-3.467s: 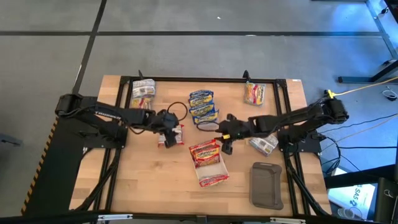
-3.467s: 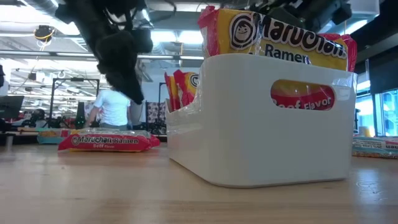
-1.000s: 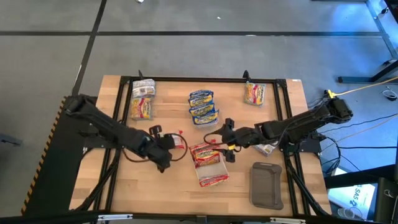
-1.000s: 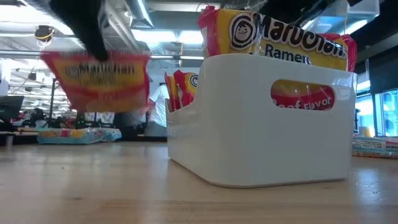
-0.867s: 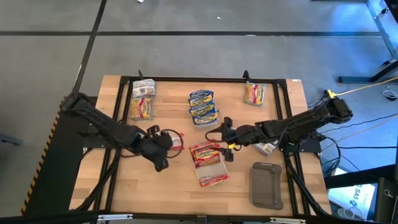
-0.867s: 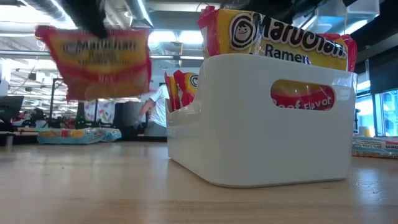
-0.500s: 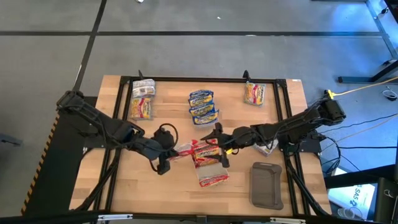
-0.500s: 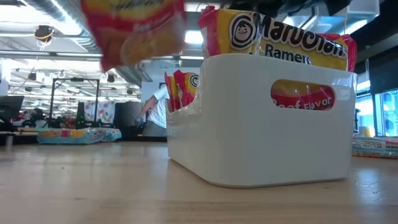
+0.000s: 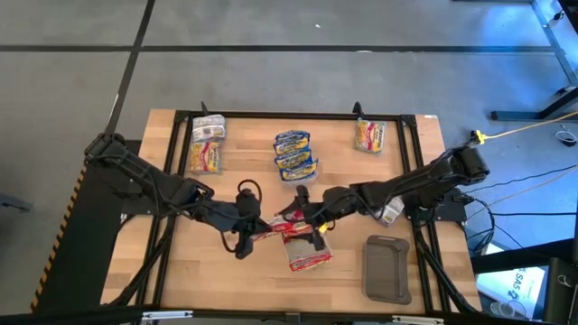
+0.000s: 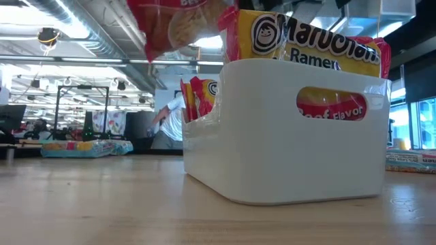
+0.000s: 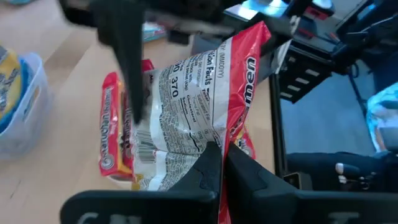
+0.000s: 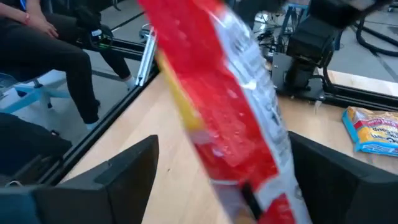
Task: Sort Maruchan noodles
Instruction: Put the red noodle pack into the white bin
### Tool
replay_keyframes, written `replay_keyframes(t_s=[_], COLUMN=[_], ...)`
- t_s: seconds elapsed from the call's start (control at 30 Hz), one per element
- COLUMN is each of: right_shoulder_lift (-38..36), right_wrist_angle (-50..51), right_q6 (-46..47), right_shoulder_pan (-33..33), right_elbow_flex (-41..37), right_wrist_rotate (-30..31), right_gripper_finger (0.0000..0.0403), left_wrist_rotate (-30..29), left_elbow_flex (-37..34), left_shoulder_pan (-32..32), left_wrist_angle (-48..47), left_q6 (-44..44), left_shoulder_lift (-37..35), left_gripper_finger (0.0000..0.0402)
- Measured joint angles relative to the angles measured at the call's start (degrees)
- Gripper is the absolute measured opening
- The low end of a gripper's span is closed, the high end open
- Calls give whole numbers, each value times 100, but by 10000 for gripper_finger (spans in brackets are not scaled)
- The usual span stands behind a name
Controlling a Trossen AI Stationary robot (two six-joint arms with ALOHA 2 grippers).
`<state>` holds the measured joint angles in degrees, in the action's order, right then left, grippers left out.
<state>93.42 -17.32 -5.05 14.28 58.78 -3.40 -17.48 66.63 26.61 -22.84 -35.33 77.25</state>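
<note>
One red packet (image 11: 205,106) pinched in left end effector (image 11: 221,163) — between right end effector (image 12: 217,180) fingers

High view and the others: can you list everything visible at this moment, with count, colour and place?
Red crinkly ramen packet: one, red and white, held above the table beside the white bin.
White plastic bin: one, table centre, red-orange packets standing inside.
Blue-yellow ramen packets: a small stack, far centre of the table.
Silver-grey ramen packets: a couple, far left corner.
Yellow-red ramen packet: one, far right.
Dark grey tray: one, near right corner.
Wooden table: one, light wood.
Person: seated at the near side of the table, dark trousers.
Left gripper: shut on the red packet.
Right gripper: open, at the packet's other side.
</note>
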Motion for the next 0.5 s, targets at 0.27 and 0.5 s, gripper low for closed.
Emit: replay_keyframes(t_s=[0.27,0.5], right_shoulder_lift=[62,31], right_wrist_angle=[79,326], right_q6=[-143,-202], right_shoulder_pan=[-7,0], right_elbow_flex=[60,60], right_wrist_rotate=[153,339], right_gripper_finger=[201,104], left_wrist_rotate=[-142,-280], left_elbow_flex=[0,0], left_shoulder_pan=[2,-38], left_wrist_angle=[74,93], left_q6=[153,391], left_shoulder_lift=[0,-4], left_gripper_finger=[8,49])
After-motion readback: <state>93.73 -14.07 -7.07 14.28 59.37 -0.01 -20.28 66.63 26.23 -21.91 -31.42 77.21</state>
